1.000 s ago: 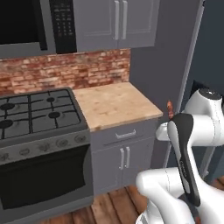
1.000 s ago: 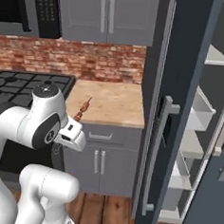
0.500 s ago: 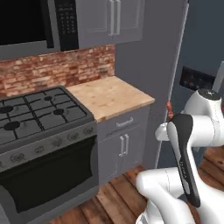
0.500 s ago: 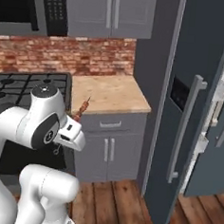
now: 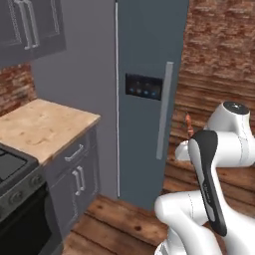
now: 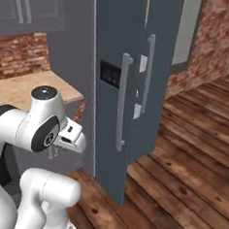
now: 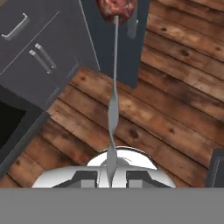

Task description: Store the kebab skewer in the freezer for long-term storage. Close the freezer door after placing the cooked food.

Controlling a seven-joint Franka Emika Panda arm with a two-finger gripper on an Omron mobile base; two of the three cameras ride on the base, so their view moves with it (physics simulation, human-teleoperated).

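As our base swings from the countertop (image 5: 45,127) toward the freezer door (image 6: 113,87), our fingers (image 7: 101,177) stay clamped on the kebab skewer (image 7: 114,78), leaving placement ahead.

Wooden plank floor (image 5: 134,219) spreading beneath me, reddish-brown boards; freezer (image 5: 144,99) and grey cabinets (image 5: 74,174) standing directly on it. Pale wood countertop (image 5: 42,127) sitting atop cabinets, beside stove (image 5: 15,169); I am seeing nothing lying on its visible top.
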